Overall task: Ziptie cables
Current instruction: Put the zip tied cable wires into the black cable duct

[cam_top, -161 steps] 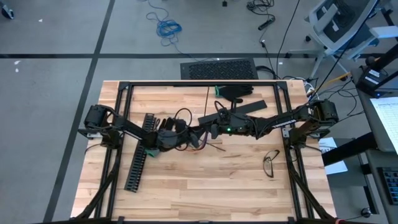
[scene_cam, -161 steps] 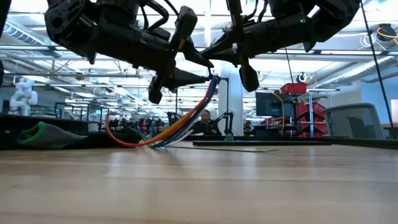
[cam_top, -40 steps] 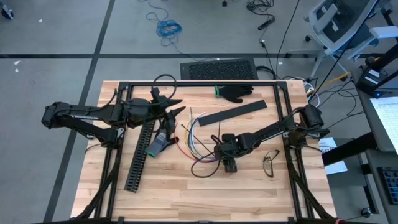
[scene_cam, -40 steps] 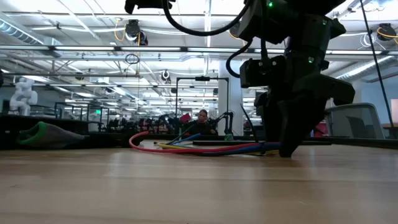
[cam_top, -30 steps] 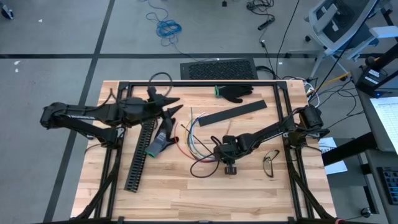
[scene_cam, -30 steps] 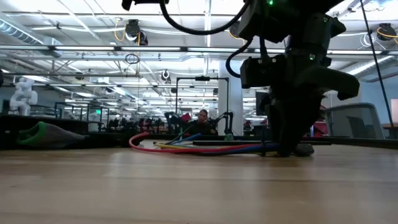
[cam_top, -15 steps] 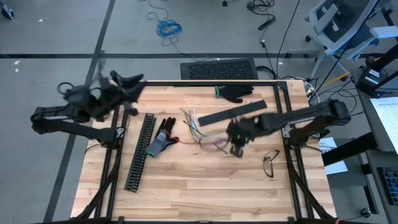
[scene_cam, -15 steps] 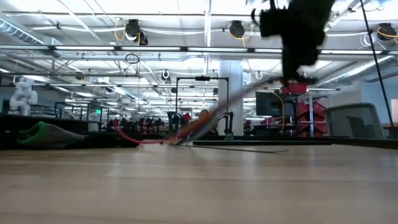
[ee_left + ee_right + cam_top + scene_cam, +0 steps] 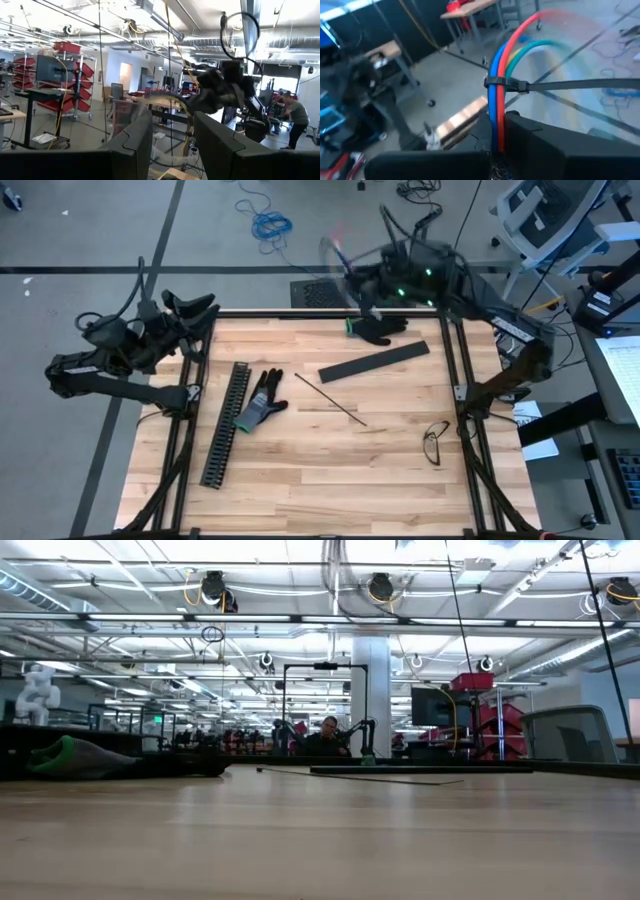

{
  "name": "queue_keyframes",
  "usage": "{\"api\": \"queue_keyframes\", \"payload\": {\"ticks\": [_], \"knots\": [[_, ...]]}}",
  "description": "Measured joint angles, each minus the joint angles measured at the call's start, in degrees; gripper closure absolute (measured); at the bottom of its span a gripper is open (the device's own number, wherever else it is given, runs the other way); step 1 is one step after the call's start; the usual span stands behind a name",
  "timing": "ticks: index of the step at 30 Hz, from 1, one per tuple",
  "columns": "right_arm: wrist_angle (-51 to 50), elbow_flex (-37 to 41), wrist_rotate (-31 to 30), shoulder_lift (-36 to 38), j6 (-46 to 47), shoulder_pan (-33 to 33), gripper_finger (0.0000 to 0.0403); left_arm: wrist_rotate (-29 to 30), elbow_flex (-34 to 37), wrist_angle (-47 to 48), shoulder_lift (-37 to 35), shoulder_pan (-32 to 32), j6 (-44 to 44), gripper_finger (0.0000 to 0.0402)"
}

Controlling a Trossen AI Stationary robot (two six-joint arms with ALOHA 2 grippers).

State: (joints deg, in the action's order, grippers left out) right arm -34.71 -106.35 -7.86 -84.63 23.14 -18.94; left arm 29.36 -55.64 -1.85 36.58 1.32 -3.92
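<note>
Right gripper (image 9: pixel 495 145): jaws clamped on the cables (image 9: pixel 496 105), a blue, red and green bundle standing up between the fingers, cinched by a black zip tie (image 9: pixel 502 84) whose tail runs off sideways. Left gripper (image 9: pixel 172 135): jaws apart, nothing between them.

In the high view the right gripper (image 9: pixel 372 288) is a motion-blurred mass beyond the table's far edge; the cables (image 9: pixel 335 252) there show only as a faint coloured streak, probably a loop, cut off by blur. The left gripper (image 9: pixel 195 308) sits off the far-left corner. The low view shows neither gripper.

Half a second earlier the right gripper was over the table's middle with the cables trailing on the wood; both are now lifted clear. A thin dark strand (image 9: pixel 330 399) remains on the table (image 9: pixel 300 480), beside the grey glove (image 9: pixel 262 398) and slotted channel (image 9: pixel 225 423).
</note>
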Motion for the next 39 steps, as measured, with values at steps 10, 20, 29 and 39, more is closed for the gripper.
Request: {"api": "queue_keyframes", "payload": {"ticks": [10,20,29,39], "knots": [[3.22,-13.90,6.71,-26.30,6.21,-0.44,0.0387,-2.33,0.00,-0.07,0.02,0.00,0.02,0.0262],[-16.84,-28.43,18.48,-38.14,-5.62,6.08,0.0387,-2.32,0.00,0.05,-0.72,0.00,0.04,0.0262],[-25.30,-27.75,12.55,-37.46,-9.88,4.54,0.0387,-2.29,0.00,0.91,-0.79,0.00,0.04,0.0262],[-14.11,-28.52,8.99,-37.22,-7.20,-1.05,0.0387,-1.62,0.00,1.14,-0.79,-0.04,-1.44,0.0262]]}}
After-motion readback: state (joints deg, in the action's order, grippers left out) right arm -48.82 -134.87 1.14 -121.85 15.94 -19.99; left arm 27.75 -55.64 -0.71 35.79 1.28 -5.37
